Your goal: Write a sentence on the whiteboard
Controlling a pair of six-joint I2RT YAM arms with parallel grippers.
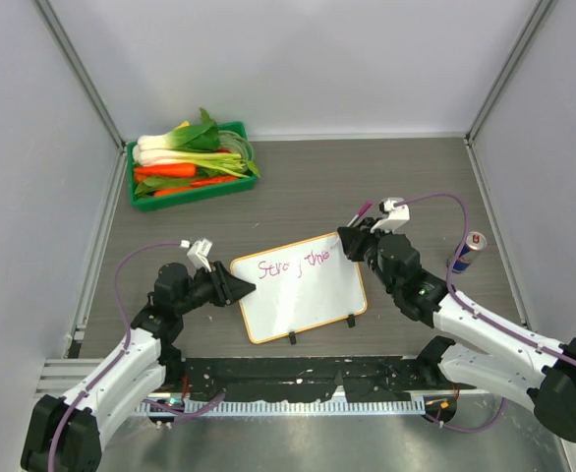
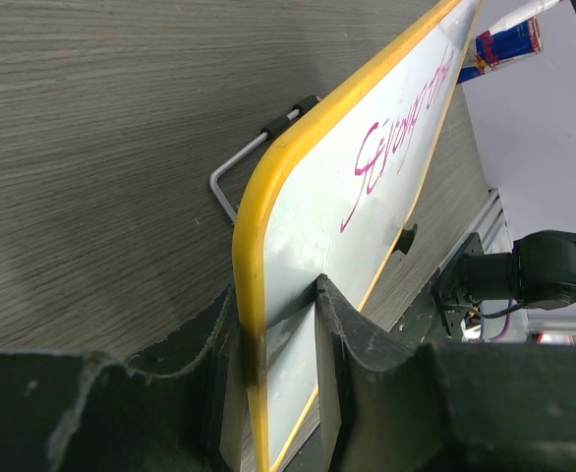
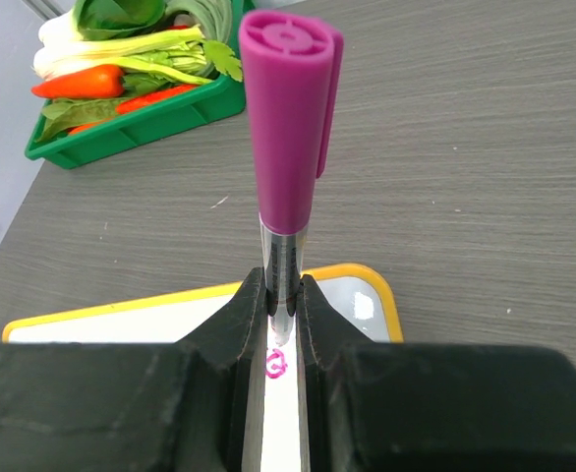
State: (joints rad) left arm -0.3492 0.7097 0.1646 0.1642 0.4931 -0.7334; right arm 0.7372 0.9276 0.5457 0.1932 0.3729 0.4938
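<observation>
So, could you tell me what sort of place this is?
Most likely a robotics lab test cell: plain grey panel walls enclose the table, two robot arms are bolted at its near edge, and props lie about, a green tray of vegetables and a drink can.

The whiteboard has a glossy, smooth white face in a smooth yellow plastic-looking frame; the worktop is matt grey wood grain. The marker wears a satin magenta plastic cap; the left claw is matt black, rough-edged.
</observation>
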